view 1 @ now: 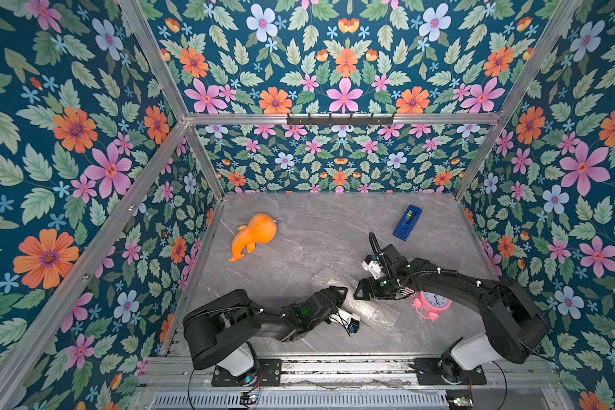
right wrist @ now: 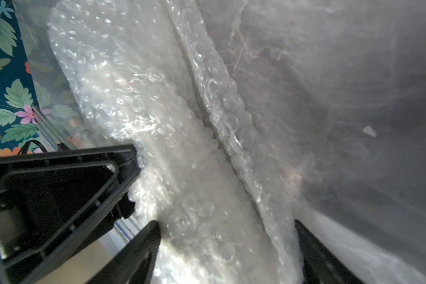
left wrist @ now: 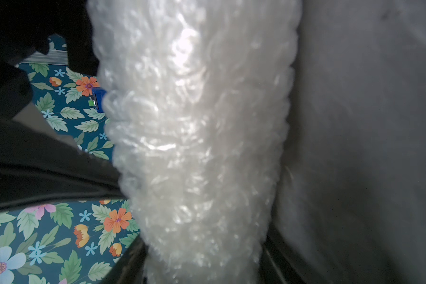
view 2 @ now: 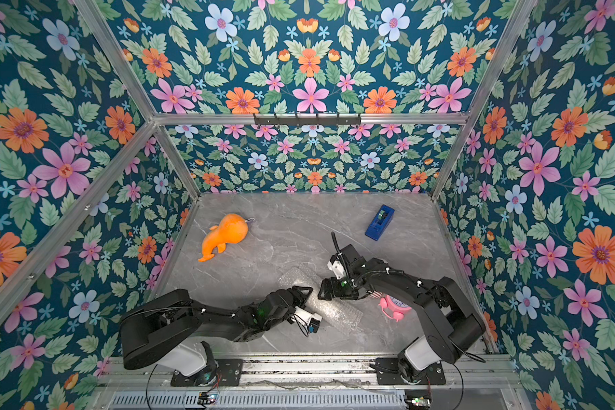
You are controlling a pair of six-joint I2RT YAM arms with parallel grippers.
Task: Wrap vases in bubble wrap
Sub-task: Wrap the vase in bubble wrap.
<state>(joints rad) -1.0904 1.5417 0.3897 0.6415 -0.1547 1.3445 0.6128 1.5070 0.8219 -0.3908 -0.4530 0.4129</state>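
The bubble wrap (left wrist: pixel 194 147) in the left gripper (left wrist: pixel 207 253) hides whatever it encloses.

Can't make out the off-white ribbed vase through the clear bubble-wrap sheet (left wrist: pixel 194 147), it's blurry up close. Pink alarm clock (view 1: pixel 432 304) is half under the right arm. Blue tape dispenser (left wrist: pixel 99 99): just a sliver past the wrap. Right end effector (right wrist: pixel 225 221) actually pressing the wrap? Too blurry to tell.

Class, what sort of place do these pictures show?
Probably a robot test booth, not a home: an aluminium frame lined with floral panels, with a left arm and right arm bolted to a rail beside a marble-look tabletop.
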